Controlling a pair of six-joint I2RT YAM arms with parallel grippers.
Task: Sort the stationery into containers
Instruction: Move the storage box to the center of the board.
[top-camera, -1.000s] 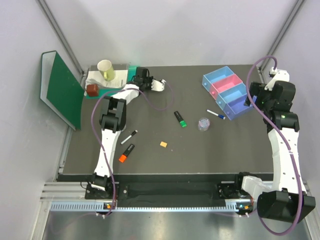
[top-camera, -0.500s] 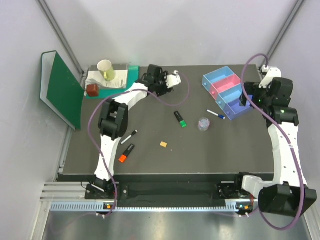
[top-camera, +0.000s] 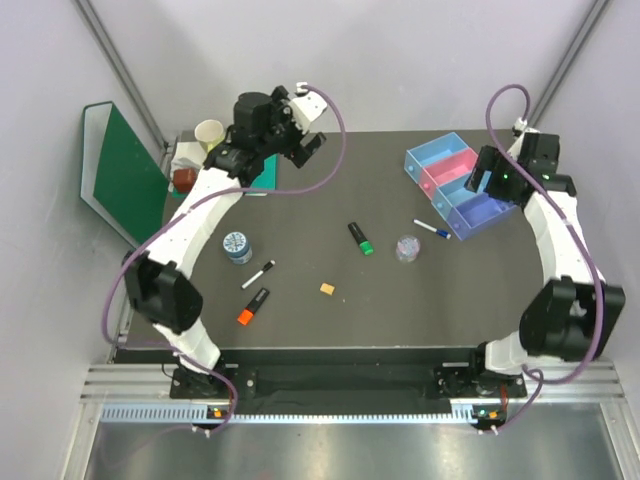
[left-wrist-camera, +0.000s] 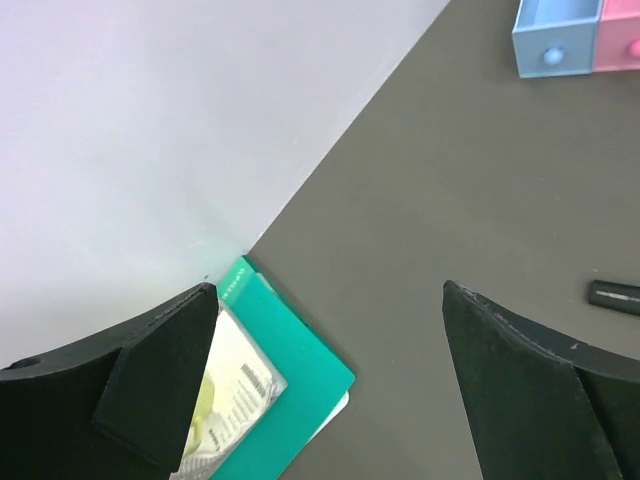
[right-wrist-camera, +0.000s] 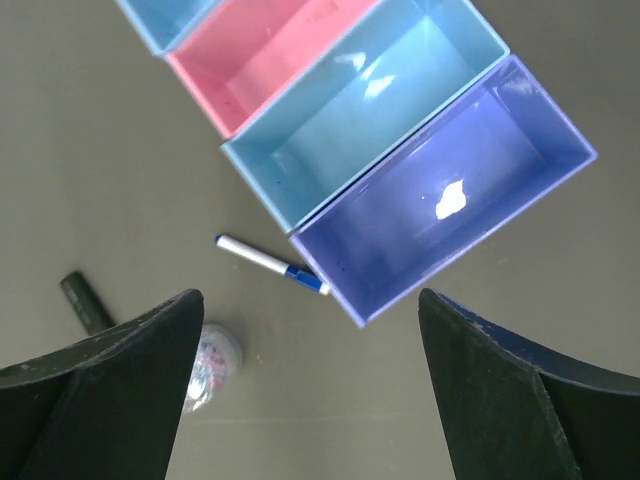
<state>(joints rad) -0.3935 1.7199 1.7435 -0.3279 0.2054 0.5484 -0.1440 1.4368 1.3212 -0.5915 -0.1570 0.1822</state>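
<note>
The containers (top-camera: 455, 185) are a row of four joined bins at the back right, all empty in the right wrist view: light blue (right-wrist-camera: 165, 15), pink (right-wrist-camera: 270, 55), blue (right-wrist-camera: 370, 110) and purple (right-wrist-camera: 450, 200). My right gripper (top-camera: 484, 178) hangs open above the purple end. On the table lie a blue-capped white pen (right-wrist-camera: 270, 262), a clear tub (top-camera: 407, 247), a green-capped highlighter (top-camera: 360, 238), a tan block (top-camera: 327, 288), a white pen (top-camera: 258, 274), an orange-capped highlighter (top-camera: 253, 305) and a blue-patterned tin (top-camera: 237, 245). My left gripper (top-camera: 308, 148) is raised at the back, open and holding nothing.
A green folder (top-camera: 122, 180) leans against the left wall. A yellow-green mug (top-camera: 210, 133), a brown object (top-camera: 184, 180) and a teal booklet (left-wrist-camera: 290, 390) with a plastic packet sit at the back left corner. The back wall is close behind the left gripper.
The left arm has lifted and swung back from the table, and its gripper has gone from shut to open. The tin now shows where the arm stood. The right gripper shifted slightly over the bins.
</note>
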